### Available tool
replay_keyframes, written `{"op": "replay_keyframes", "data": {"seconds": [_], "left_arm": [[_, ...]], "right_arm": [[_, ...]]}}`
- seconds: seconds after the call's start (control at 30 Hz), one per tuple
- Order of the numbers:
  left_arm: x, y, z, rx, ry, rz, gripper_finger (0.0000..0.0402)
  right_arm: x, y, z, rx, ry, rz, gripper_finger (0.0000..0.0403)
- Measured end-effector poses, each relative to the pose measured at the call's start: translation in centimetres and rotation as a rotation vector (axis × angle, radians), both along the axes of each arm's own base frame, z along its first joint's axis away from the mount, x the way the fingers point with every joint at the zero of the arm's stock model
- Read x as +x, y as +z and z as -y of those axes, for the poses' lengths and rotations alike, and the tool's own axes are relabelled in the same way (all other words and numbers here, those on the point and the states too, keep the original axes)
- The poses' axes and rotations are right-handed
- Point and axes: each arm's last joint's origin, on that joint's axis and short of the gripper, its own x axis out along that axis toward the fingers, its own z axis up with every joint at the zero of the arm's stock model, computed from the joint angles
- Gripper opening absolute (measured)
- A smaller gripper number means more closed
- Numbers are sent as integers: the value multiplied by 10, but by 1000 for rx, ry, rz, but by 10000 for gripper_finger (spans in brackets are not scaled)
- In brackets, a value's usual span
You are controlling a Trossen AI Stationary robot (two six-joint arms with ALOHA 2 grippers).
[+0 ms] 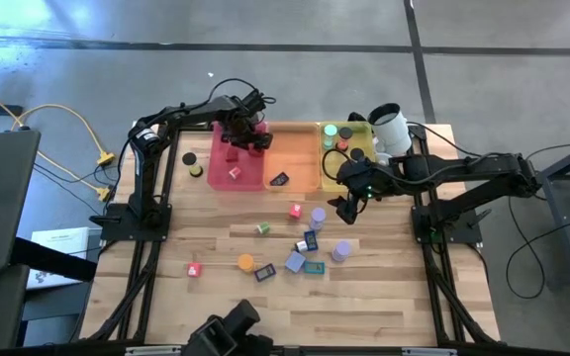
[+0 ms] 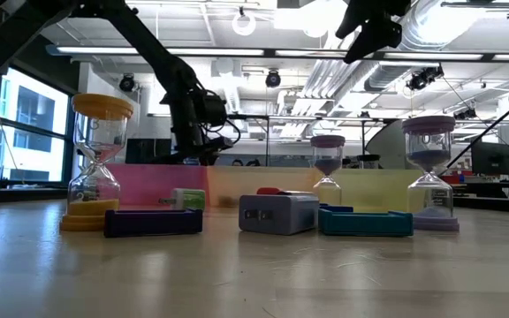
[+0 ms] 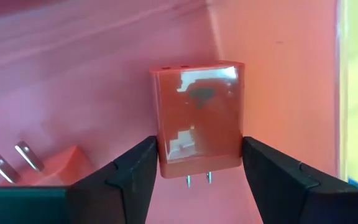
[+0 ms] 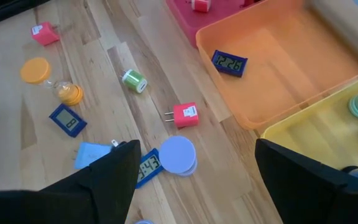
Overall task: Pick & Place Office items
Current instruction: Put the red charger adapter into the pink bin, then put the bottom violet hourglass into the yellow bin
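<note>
My left gripper [image 1: 237, 138] reaches down into the pink tray [image 1: 216, 163] at the far left and is shut on a red charger [image 3: 197, 118]. A second red charger [image 3: 61, 168] lies on the tray floor beside it. My right gripper [image 1: 349, 206] hangs open above the table in front of the yellow tray [image 1: 332, 176], with nothing between its fingers. Below it, loose office items lie on the wood: a red charger [image 4: 185, 115], a green charger [image 4: 133, 81], a lavender hourglass [image 4: 178, 154] and blue clocks [image 4: 67, 120]. My left gripper pinches the red charger's two narrow sides [image 3: 163, 155] between its two fingers, at the end that bears the prongs [image 3: 197, 180]. The fingers come steeply from above. The prongs point back toward the wrist and the body reaches down toward the tray floor; I cannot tell whether it touches the floor.
The pink, orange [image 1: 290, 158] and yellow trays stand side by side at the far edge. A blue clock [image 1: 279, 180] lies in the orange one, and several hourglasses [image 1: 336, 138] in the yellow one. A white cup [image 1: 389, 129] stands at the far right. More items [image 1: 246, 262] lie scattered mid-table.
</note>
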Motion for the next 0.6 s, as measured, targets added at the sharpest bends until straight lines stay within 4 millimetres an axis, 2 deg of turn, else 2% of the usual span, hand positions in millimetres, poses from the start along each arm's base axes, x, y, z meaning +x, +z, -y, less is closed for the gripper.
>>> {"op": "replay_keyframes", "data": {"seconds": [0.37, 0.47, 0.6], "left_arm": [[1, 0, 2, 0, -37, 8, 288], [-3, 4, 0, -24, -40, 31, 292], [-6, 19, 2, 15, -57, 60, 293]], "right_arm": [[0, 0, 0, 0, 0, 1, 306], [0, 0, 0, 0, 0, 5, 306], [1, 1, 0, 1, 0, 21, 306]]}}
